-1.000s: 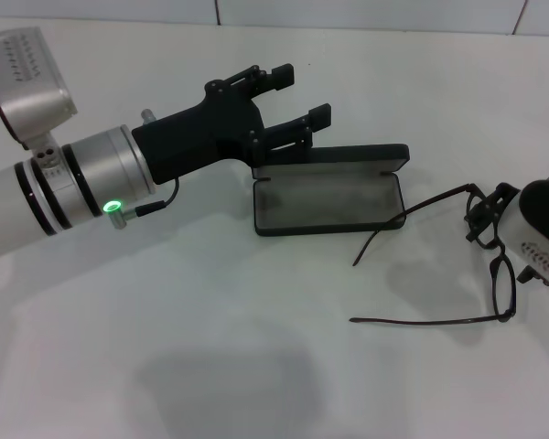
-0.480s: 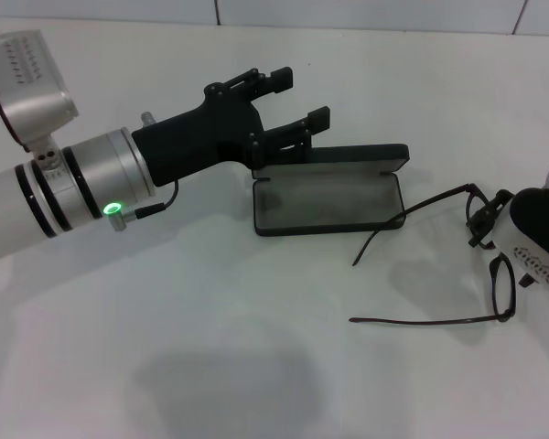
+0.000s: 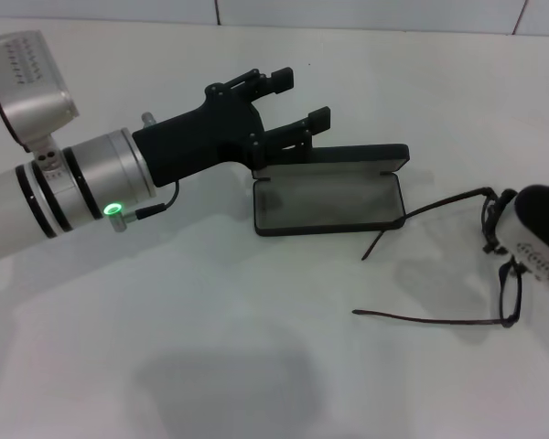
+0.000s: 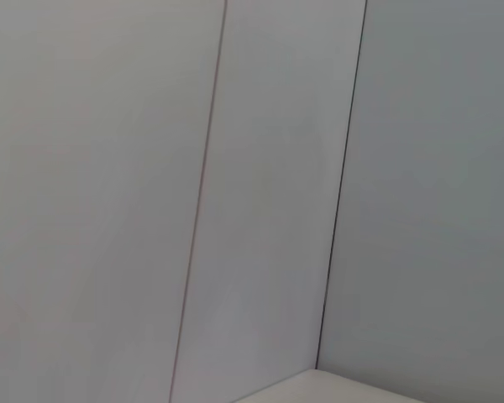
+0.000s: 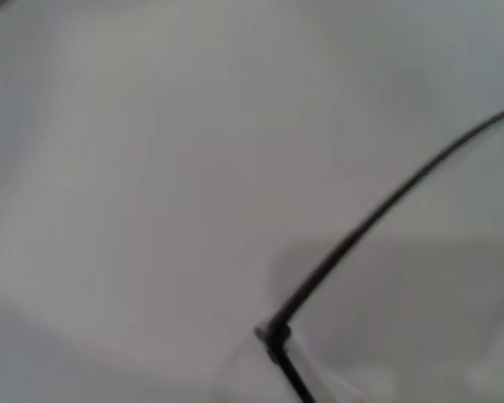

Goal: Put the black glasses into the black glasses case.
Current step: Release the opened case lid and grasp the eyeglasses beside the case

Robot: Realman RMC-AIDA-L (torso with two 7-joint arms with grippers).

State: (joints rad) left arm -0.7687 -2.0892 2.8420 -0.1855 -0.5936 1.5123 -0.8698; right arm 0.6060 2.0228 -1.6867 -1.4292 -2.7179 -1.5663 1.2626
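Black glasses (image 3: 494,265) are seen at the right edge of the white worktop (image 3: 256,366), temple arms unfolded and stretched toward the middle; the front frame is partly hidden by the right claw (image 3: 508,233), whose grip cannot be told. In the right wrist view one thin temple arm and its hinge (image 5: 273,334) are shown close up. The black glasses case (image 3: 329,197) lies open near the centre, grey lining up, lid raised behind; one temple tip ends just beside its right corner. The left claw (image 3: 297,96) is held above the case's left rear, fingers spread apart, gripping nothing.
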